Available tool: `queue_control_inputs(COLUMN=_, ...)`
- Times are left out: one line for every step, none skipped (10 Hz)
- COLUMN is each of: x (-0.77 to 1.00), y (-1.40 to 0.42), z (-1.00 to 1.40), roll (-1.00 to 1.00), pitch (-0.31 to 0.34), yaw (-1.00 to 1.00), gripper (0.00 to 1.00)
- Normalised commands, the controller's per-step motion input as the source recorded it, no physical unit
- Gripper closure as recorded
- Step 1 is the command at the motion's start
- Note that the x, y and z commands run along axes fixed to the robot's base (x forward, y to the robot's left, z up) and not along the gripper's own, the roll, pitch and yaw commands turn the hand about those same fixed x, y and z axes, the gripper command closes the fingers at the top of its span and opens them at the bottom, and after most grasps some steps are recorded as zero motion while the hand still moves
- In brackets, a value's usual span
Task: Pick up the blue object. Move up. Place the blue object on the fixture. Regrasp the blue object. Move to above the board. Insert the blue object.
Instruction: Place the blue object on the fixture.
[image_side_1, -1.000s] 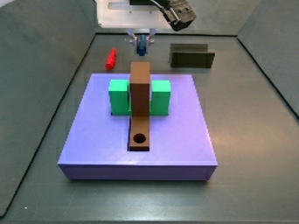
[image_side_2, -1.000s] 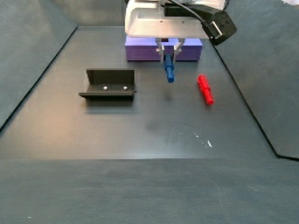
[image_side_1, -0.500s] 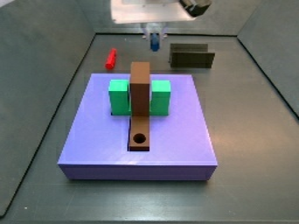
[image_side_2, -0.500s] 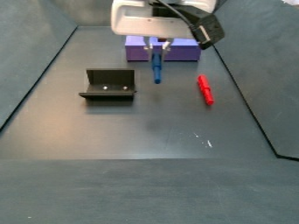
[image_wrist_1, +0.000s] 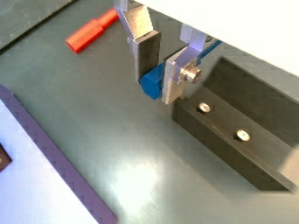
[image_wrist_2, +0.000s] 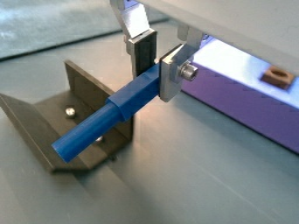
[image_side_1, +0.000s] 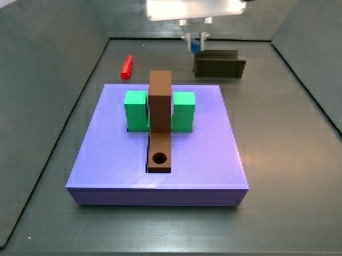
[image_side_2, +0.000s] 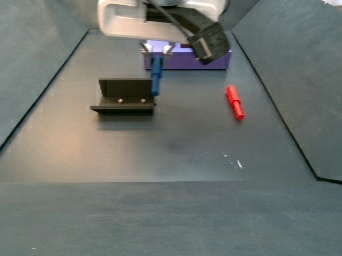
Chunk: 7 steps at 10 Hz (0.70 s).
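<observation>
The pincer (image_wrist_2: 156, 58) is closed on the blue peg (image_wrist_2: 107, 116): in both wrist views the silver fingers (image_wrist_1: 177, 76) press it from two sides, and it hangs free below them, off the desk (image_side_2: 174, 150). So the picking up and the lifting look done.

In a side view the peg (image_side_2: 155, 76) is in the upper middle of the frame, just beside the top right corner of the dark fixture (image_side_2: 123, 97), and seems not to touch it. In a wrist view the lower end of the peg lies in front of the open fixture (image_wrist_2: 70, 105), but I cannot tell if it is over the channel or only before it. In my judgement the placing on the fixture is now in hand and not finished.

Still left: to set the peg down on the fixture, to let go and grip it again, to carry it above the purple board (image_side_1: 167, 150), and to push it in, probably into the round hole (image_side_1: 160, 158) of the brown bar (image_side_1: 160, 115). The red peg (image_side_2: 234, 102) lies untouched on the desk, right of centre in that side view.
</observation>
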Motion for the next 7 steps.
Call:
queue_control_inputs(x=0.55, y=0.11, z=0.08, roll=-1.00, pitch=-0.074, yaw=-0.03, gripper=1.00)
queue_control_inputs(x=0.53, y=0.12, z=0.08, roll=-1.00, pitch=-0.071, yaw=-0.03, gripper=1.00)
queue_control_inputs(x=0.49, y=0.13, z=0.09, roll=-1.00, pitch=-0.086, yaw=-0.01, gripper=1.00)
queue_control_inputs(x=0.44, y=0.14, z=0.09, roll=-1.00, pitch=-0.077, yaw=-0.01, gripper=1.00)
queue_control_inputs(x=0.36, y=0.16, z=0.11, roll=-1.00, pitch=-0.069, yaw=-0.01, gripper=1.00)
queue_control_inputs(x=0.33, y=0.17, z=0.11, roll=-1.00, pitch=-0.069, yaw=-0.02, gripper=1.00)
queue_control_inputs(x=0.31, y=0.17, z=0.11, roll=-1.00, pitch=-0.071, yaw=-0.03, gripper=1.00)
